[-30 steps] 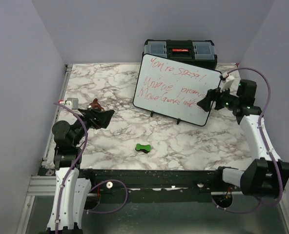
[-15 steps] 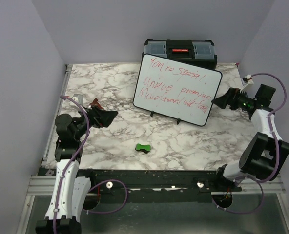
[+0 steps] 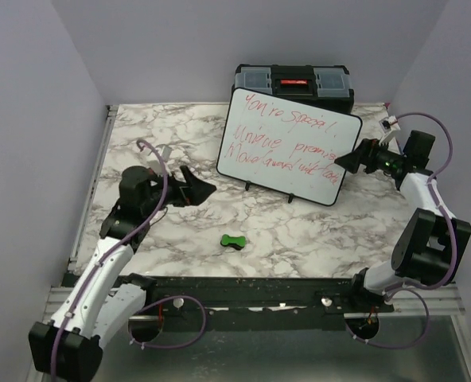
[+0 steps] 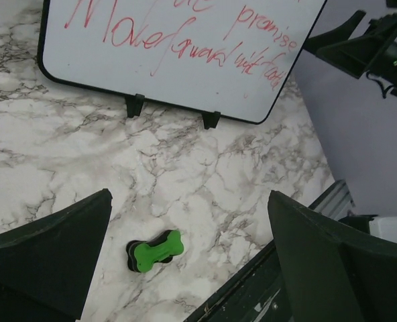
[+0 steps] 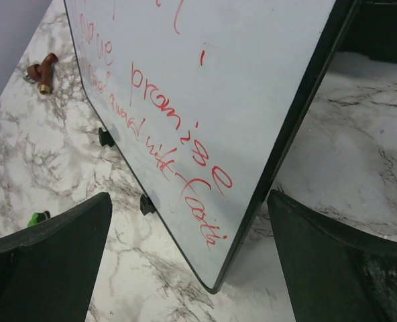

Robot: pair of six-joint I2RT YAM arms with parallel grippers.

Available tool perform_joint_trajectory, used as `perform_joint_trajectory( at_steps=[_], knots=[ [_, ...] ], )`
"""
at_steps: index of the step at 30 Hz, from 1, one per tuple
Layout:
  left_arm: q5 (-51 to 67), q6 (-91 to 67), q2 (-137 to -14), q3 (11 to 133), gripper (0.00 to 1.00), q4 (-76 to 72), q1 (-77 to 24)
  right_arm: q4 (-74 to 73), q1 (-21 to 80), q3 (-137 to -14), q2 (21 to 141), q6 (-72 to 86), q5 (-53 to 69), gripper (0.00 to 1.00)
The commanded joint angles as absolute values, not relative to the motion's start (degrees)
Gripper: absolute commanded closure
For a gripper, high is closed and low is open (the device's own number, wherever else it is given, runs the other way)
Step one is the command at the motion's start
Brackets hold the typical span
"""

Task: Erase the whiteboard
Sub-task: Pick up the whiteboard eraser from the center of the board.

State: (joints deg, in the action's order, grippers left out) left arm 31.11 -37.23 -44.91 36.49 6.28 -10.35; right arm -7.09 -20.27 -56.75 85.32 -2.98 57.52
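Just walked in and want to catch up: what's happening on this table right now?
Two robot arms are setting up to erase the whiteboard, which stands on its feet covered in red writing. The right gripper is open with the board's right edge between its fingers, not clamped. The left gripper hangs open above the table, facing the green eraser, which lies untouched in front of the board. Nothing is wiped yet.

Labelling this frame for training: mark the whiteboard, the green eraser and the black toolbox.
whiteboard point(image 3: 289, 147), top view, middle of its face
green eraser point(image 4: 157, 249), left wrist view, green top
black toolbox point(image 3: 293, 81), top view, red latch
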Motion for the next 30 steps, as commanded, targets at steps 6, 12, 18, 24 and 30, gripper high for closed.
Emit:
perform_joint_trajectory(
  at_steps=[6, 12, 18, 24, 30],
  knots=[
    [-6.6, -29.8, -46.9, 41.2, 0.02, 20.0, -35.7, -6.6, -20.5, -53.6, 84.1, -4.7, 57.2, 0.0],
    [-5.0, -26.8, -44.2, 38.5, 0.03, 16.4, -43.3, -8.3, -20.5, -53.7, 84.0, -7.4, 56.1, 0.0],
    [-0.8, -20.0, -46.0, 41.4, 0.02, 25.2, -43.5, -8.8, -20.5, -53.4, 83.7, -9.2, 56.0, 0.0],
    [2.9, -14.5, -55.8, 48.2, 0.01, 35.7, -44.1, -10.2, -20.5, -53.8, 85.3, -11.3, 56.3, 0.0],
    [7.4, -6.4, -61.8, 48.9, 0.01, 30.7, -45.7, -11.5, -20.5, -53.9, 84.9, -13.1, 55.8, 0.0]
  ],
)
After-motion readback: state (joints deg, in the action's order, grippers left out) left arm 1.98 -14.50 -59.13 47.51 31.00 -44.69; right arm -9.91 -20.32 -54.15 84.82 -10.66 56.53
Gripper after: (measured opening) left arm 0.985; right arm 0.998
